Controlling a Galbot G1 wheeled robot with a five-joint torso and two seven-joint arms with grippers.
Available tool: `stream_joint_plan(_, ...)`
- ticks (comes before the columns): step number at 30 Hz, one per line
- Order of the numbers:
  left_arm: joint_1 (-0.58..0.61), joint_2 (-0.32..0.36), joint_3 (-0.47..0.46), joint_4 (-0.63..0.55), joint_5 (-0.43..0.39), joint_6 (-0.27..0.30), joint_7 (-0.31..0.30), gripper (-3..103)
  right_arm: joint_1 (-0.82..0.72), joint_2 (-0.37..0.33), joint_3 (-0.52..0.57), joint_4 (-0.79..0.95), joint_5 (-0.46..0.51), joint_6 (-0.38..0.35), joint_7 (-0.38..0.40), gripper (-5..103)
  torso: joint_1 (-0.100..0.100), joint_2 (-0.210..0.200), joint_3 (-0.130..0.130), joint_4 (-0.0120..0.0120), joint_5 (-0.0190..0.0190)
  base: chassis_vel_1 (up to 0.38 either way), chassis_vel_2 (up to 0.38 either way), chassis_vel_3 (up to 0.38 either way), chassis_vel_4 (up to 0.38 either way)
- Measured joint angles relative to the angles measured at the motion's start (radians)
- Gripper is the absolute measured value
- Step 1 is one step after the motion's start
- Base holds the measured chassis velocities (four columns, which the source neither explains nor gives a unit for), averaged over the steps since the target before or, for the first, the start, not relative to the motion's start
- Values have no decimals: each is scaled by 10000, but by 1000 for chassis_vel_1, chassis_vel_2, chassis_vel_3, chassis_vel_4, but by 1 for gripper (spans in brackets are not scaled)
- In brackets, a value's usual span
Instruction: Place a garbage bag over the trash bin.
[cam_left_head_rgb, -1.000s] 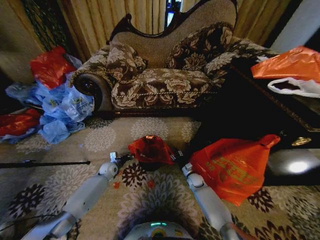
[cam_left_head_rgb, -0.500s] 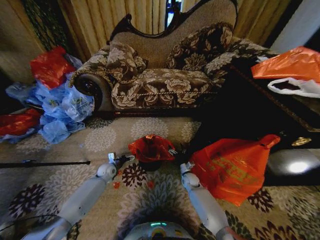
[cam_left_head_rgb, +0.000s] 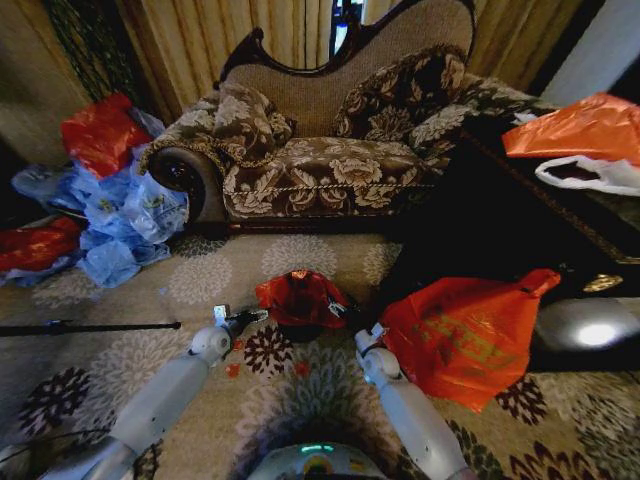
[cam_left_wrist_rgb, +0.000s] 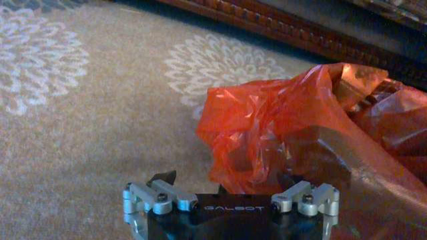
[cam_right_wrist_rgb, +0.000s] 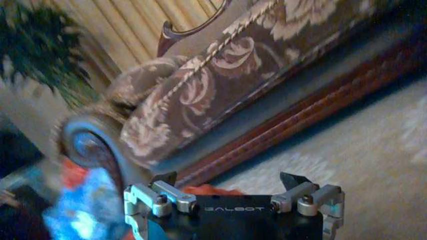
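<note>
A: Starting from the head view, what is going on around the grippers?

B: The garbage bag (cam_left_head_rgb: 300, 296) is sitting draped over the trash bin (cam_left_head_rgb: 300, 330) on the patterned carpet (cam_left_head_rgb: 190, 280), right between the two grippers. The left gripper (cam_left_head_rgb: 243, 319) is hanging just beside the bag's left edge, and the right gripper (cam_left_head_rgb: 342, 310) is sitting at its right edge. A bigger orange printed bundle (cam_left_head_rgb: 455, 335) is lying just outside the right arm.

A: And the left wrist view?

B: The left gripper (cam_left_wrist_rgb: 227, 181) is standing with its fingers spread, gripping nothing. The bag (cam_left_wrist_rgb: 293, 135) is bulging just ahead of it, toward one finger, crinkled and glossy.

A: The right wrist view?

B: The right gripper (cam_right_wrist_rgb: 228, 180) is also holding its fingers apart and empty. A sliver of orange plastic (cam_right_wrist_rgb: 200, 190) is peeking out right at its base, and the sofa (cam_right_wrist_rgb: 220, 95) is looming beyond the fingertips.
</note>
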Motion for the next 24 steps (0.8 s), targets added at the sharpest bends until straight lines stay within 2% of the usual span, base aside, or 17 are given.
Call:
stream_joint_plan(2, 34, 52, -35, -113, -56, 12, -57, 100, -177, -31, 24, 326, 560, -251, -363, 100, -1, 0, 0, -2, 1, 0, 0, 0, 0)
stream_joint_plan(6, 135, 221, -170, -517, -205, 37, -222, 100, -424, 46, 117, 968, 558, -297, -357, 100, 0, 0, 0, 1, 1, 0, 0, 0, 0)
stream_joint_plan(10, 204, 523, -391, -1287, -229, 51, -489, 102, -690, -80, 222, 2125, -17, -392, 143, 100, 0, 0, 0, 1, 0, 0, 0, 0, 0)
stream_joint_plan(12, 131, 838, -529, -1958, -157, 63, -655, 97, -963, -94, 362, 3025, -734, -458, 424, 100, -1, 0, -1, 1, 1, 0, 0, 0, 0)
stream_joint_plan(14, 47, 959, -530, -2179, -161, 77, -688, 97, -1072, -106, 387, 3308, -914, -473, 524, 100, -1, 0, -1, 3, 1, 0, 0, 0, 0)
stream_joint_plan(15, -215, 1196, -440, -2621, -222, 142, -728, 92, -1328, -141, 442, 3844, -1257, -489, 657, 100, 0, 0, -1, 4, 2, 0, 0, 0, 0)
stream_joint_plan(17, -409, 1319, -307, -2879, -338, 209, -731, 92, -1512, -163, 481, 4154, -1487, -490, 709, 100, -1, 0, -1, 2, 3, 0, 0, 0, 0)
stream_joint_plan(18, -549, 1411, -197, -3091, -444, 306, -766, 88, -1675, -177, 507, 4398, -1669, -488, 731, 100, -1, 0, -1, -1, 2, 0, 0, 0, 0)
stream_joint_plan(20, -876, 1710, 96, -3615, -619, 857, -982, 76, -2146, -216, 453, 4988, -2031, -494, 805, 100, -1, 0, -2, -4, 4, 0, 0, 0, 0)
stream_joint_plan(21, -876, 1710, 96, -3615, -619, 857, -982, 76, -2146, -216, 453, 4988, -2031, -494, 805, 100, -1, 0, -2, -4, 4, 0, 0, 0, 0)
stream_joint_plan(24, -1177, 1983, 530, -3800, -673, 1336, -1151, 60, -2603, -312, 252, 5333, -2204, -539, 842, 100, -1, 0, -1, -1, -3, 0, 0, 0, 0)
